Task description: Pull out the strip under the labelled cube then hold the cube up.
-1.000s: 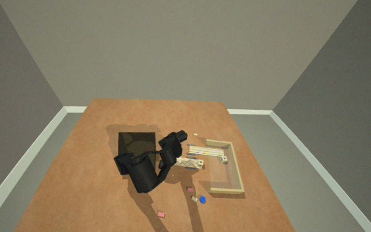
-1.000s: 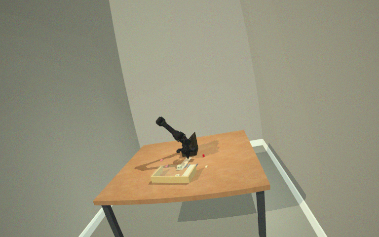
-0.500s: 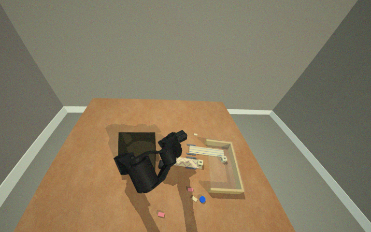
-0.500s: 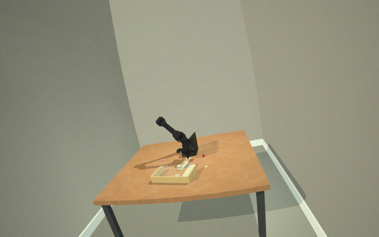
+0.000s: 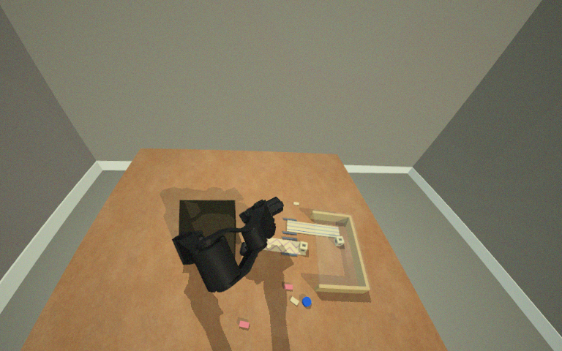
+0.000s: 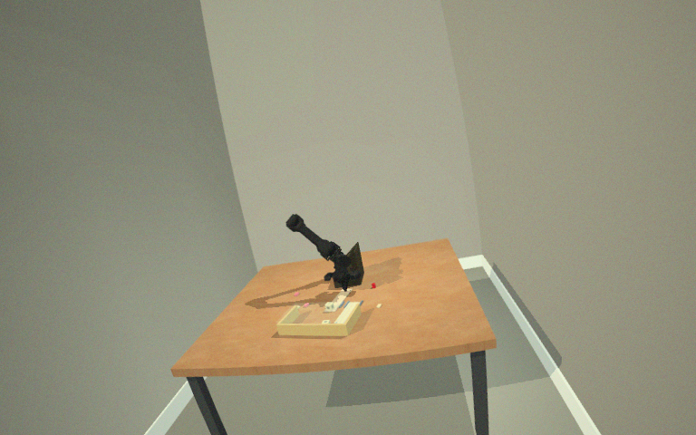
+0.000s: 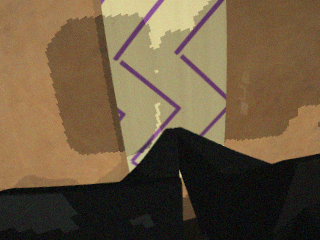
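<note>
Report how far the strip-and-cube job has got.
Done: the zigzag strip lies outside the tray, with its cube on its far end. In hand: the shut pincer sits on that strip's near end. Left: let go of the strip, then grasp and raise the cube. The striped strip reaches into the tray.

On the brown wooden counter [image 5: 124,268], the black robot arm [image 5: 232,248] leans over the near end of a cream zigzag-patterned strip [image 5: 283,246] carrying a small cream cube [image 5: 304,246], beside a blue-lined strip [image 5: 312,228] reaching into an open-sided tan tray [image 5: 362,265].
</note>
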